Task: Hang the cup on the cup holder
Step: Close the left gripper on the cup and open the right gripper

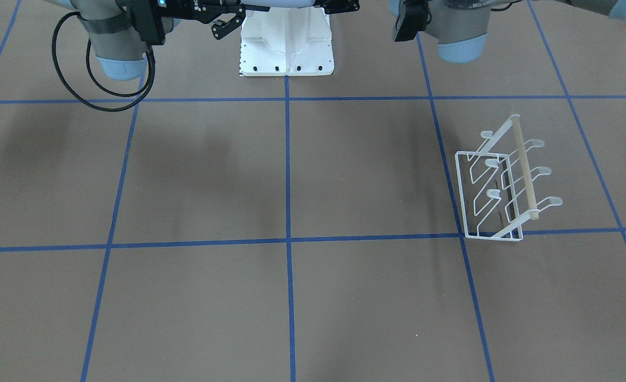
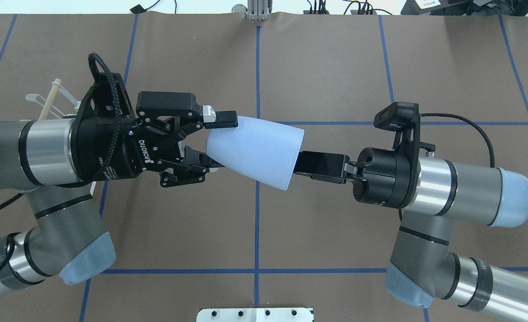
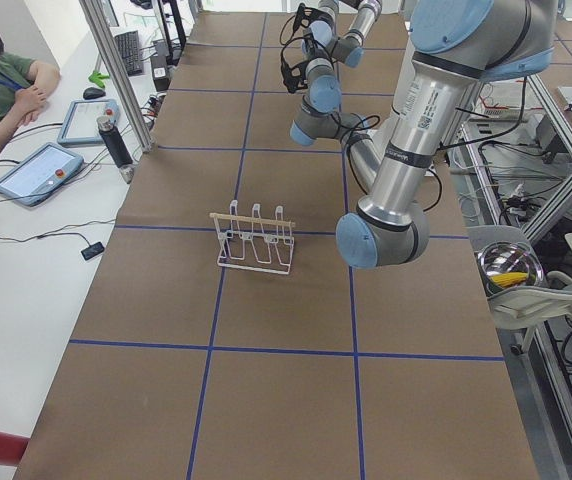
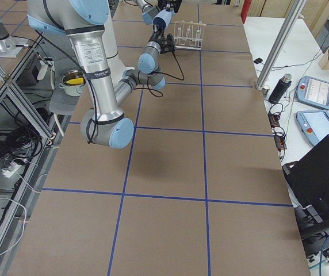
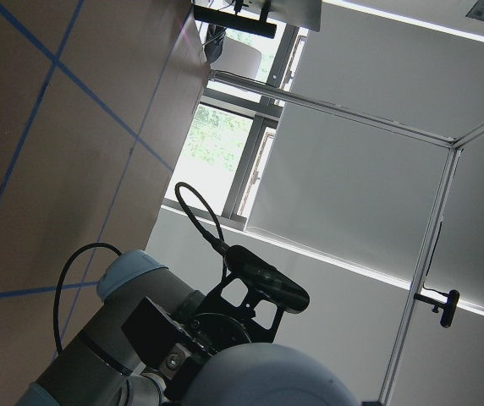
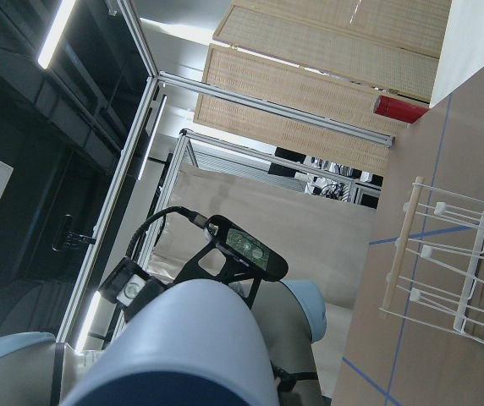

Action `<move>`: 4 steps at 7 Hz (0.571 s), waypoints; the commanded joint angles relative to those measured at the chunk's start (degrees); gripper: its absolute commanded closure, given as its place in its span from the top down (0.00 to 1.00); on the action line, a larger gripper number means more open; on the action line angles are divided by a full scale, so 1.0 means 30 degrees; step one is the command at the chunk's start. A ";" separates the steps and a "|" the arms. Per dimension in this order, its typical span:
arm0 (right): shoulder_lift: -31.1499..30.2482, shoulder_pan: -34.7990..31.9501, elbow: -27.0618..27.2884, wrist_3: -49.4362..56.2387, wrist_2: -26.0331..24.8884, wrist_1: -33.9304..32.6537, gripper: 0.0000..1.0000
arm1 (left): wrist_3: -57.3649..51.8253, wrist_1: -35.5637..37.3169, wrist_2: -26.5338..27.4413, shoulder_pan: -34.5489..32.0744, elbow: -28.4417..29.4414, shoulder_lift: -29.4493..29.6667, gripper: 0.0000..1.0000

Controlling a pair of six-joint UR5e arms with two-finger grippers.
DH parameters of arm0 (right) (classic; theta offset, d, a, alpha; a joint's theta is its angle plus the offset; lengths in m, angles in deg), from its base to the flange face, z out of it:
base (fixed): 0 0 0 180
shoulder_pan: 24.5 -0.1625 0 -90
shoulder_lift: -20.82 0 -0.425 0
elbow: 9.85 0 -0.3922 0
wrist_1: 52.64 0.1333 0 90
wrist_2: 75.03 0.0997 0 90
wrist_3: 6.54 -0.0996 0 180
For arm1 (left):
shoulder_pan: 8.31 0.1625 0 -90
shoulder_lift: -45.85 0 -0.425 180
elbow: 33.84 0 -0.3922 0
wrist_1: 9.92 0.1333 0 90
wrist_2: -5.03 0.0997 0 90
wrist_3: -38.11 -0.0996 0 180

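Overhead view, far left: the cup holder (image 2: 49,99) is sitting on the surface (image 2: 335,67), mostly hidden beneath the left forearm.

Left claw (image 2: 223,141) is straddling the narrow end of the cup (image 2: 257,150). Its fingers are spread to that width and lying along the wall; we cannot tell whether they are pressing.

The cup is hanging in the air at frame centre, on its side, mouth facing right. Right claw (image 2: 311,164) is pinching the rim.

Risks we are noting:
- If the right claw lets go before the left is gripping, the cup is likely dropping.
- A squeeze on the taper may be pushing the cup out.
- A swinging left forearm may be knocking the cup holder.

Room: the middle squares are showing only tape lines. The surface's far edge is running along the frame's top.
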 commanded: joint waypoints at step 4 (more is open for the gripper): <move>-0.0449 -0.1371 0.0050 -0.0024 0.0131 0.0067 1.00 | -0.0118 0.0018 -0.0127 -0.0082 -0.0291 -0.0338 0.00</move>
